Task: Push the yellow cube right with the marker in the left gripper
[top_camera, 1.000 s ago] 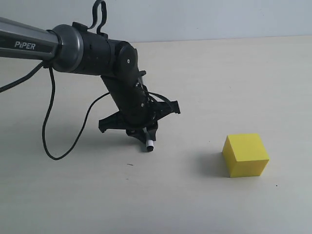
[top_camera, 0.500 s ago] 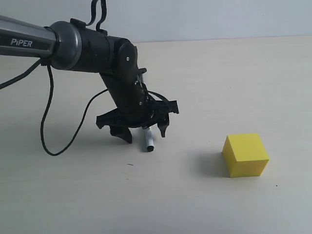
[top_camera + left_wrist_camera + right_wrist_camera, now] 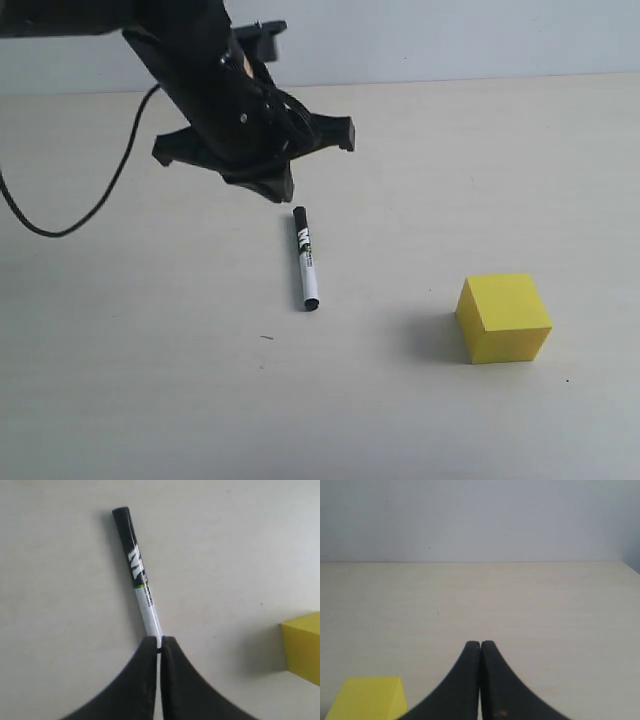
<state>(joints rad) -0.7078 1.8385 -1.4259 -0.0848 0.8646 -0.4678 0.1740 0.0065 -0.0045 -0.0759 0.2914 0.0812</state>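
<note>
The marker lies flat on the table, its black cap pointing away and its small black end near the front. My left gripper hangs above its cap end, lifted off the table, jaws shut with nothing between them. In the left wrist view the marker runs out on the table beyond my left gripper. The yellow cube stands to the right of the marker with a wide gap between them; it also shows in the left wrist view. My right gripper is shut and empty, with the yellow cube beside it.
A black cable loops from the left arm down over the table at the left. The pale table ends at a grey wall behind.
My left gripper opened, let go of the marker, then rose up and back and shut again. The marker now lies flat on the table. The cube has not moved.
</note>
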